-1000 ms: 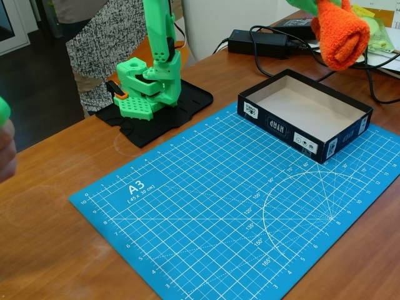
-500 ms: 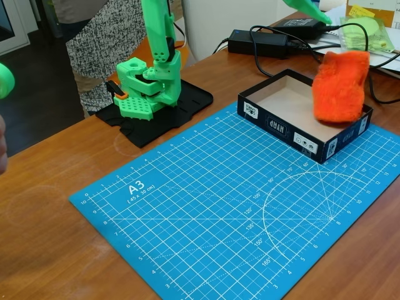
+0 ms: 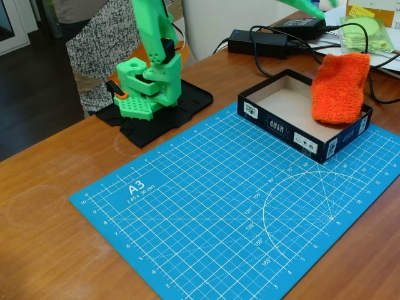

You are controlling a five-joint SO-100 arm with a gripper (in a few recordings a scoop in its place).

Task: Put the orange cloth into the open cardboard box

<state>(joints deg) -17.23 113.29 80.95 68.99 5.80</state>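
Orange cloth [image 3: 340,87] lies slumped against the far right wall of the open cardboard box [image 3: 284,130], its lower end inside and its upper end over the rim, apparently released, though the green gripper [image 3: 310,6] overhead is too cropped to tell its jaws' state.

Cut off by the top edge: most of the green arm [image 3: 152,37] and its fingers [image 3: 306,7], their spread unreadable; hidden under the orange cloth [image 3: 339,87]: the open cardboard box's [image 3: 284,127] far right wall.
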